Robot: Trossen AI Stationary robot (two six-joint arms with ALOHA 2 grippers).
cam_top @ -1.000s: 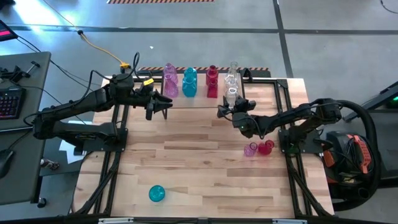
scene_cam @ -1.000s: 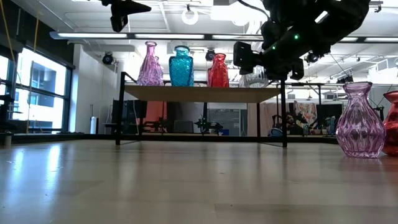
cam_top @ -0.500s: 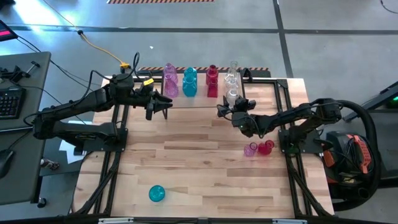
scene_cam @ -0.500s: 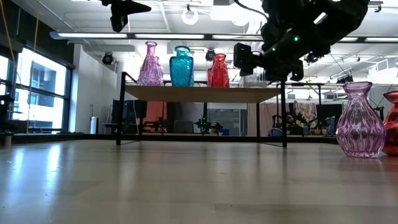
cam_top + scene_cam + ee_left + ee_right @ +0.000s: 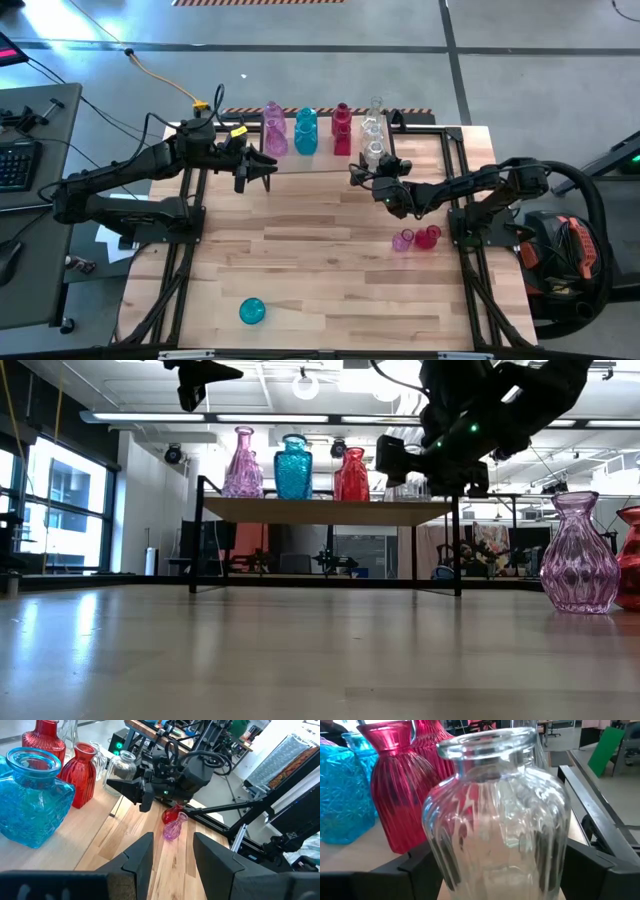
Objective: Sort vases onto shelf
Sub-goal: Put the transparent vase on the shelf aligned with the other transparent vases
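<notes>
Left gripper hovering near the shelf's left end, fingers narrowly parted, empty. On the shelf: pink vase, teal vase, red vase, ribbed clear vase between the right gripper's spread fingers. No legible writing.

Shelf holds vases; table carries three more.
</notes>
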